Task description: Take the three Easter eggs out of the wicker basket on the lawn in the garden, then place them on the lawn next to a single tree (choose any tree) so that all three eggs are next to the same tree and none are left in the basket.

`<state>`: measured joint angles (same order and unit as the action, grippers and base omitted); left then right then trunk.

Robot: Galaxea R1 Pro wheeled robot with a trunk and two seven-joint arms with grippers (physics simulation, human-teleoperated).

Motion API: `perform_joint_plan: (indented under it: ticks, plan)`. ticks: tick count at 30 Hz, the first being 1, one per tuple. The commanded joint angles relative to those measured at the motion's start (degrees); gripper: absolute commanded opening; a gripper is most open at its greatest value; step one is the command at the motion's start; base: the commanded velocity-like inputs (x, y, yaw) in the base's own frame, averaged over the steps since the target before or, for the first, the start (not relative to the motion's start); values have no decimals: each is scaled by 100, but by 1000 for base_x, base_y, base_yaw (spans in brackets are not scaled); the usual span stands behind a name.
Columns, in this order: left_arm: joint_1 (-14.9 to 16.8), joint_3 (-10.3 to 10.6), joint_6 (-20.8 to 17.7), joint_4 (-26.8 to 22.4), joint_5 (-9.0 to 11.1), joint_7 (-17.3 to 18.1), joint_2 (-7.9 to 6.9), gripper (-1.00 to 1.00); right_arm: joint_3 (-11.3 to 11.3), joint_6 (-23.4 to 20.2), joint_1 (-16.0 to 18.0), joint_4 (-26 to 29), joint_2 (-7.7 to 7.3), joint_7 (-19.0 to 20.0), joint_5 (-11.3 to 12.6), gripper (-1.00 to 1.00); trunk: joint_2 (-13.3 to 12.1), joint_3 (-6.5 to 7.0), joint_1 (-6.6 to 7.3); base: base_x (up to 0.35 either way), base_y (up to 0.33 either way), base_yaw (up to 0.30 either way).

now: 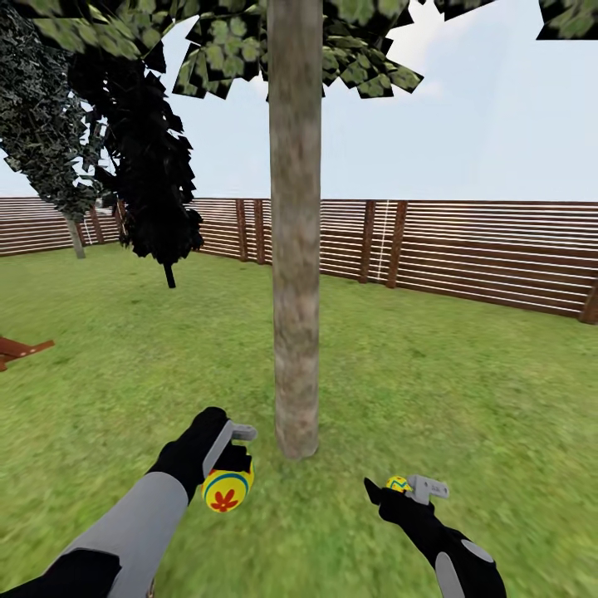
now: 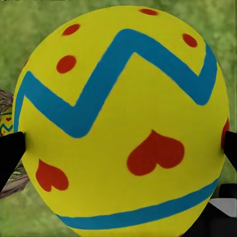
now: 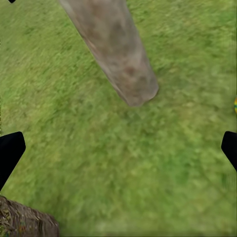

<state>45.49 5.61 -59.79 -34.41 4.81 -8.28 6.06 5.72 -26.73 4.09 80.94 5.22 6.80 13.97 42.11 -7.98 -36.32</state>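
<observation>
The tree (image 1: 295, 332) stands straight ahead, its grey-beige trunk rising from the lawn (image 1: 465, 390). My left gripper (image 1: 229, 475) hangs just left of the trunk's foot, shut on an Easter egg (image 1: 225, 492), yellow with blue zigzags and red hearts (image 2: 123, 123). Right of the trunk, my right gripper (image 1: 404, 492) is low over the grass and open (image 3: 118, 150), with only grass between its fingers. A second egg (image 1: 398, 483) lies on the grass right by it (image 3: 235, 106). A third egg (image 2: 5, 123) peeks out beside brown weave of the wicker basket (image 3: 24, 222).
A brown slatted fence (image 1: 465, 249) runs across the back of the garden. A near-black thin-trunked tree (image 1: 158, 208) and a grey-green one (image 1: 50, 158) stand at the back left. A reddish wooden piece (image 1: 21, 349) juts in at the left edge.
</observation>
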Motion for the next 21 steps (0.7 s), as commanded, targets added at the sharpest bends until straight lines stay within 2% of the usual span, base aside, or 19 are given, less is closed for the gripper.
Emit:
perform_joint_plan:
  ticks: [1,12,19,21]
  plan:
    - [4,23,-21,-8,47,-46,5,-100,17,-35,5,6,9,30,18,100,-34,9,21,0,0,0]
    - [6,33,-21,-5,47,-42,18,-100,19,-35,5,3,8,47,18,100,-475,209,263,0,0,-10]
    - [4,31,-21,-6,47,-42,24,-100,25,-43,5,1,7,43,18,100,-756,369,416,0,0,-200]
    - [4,31,-21,-10,47,-42,26,-100,25,-43,5,1,6,42,18,100,-756,381,416,0,0,-232]
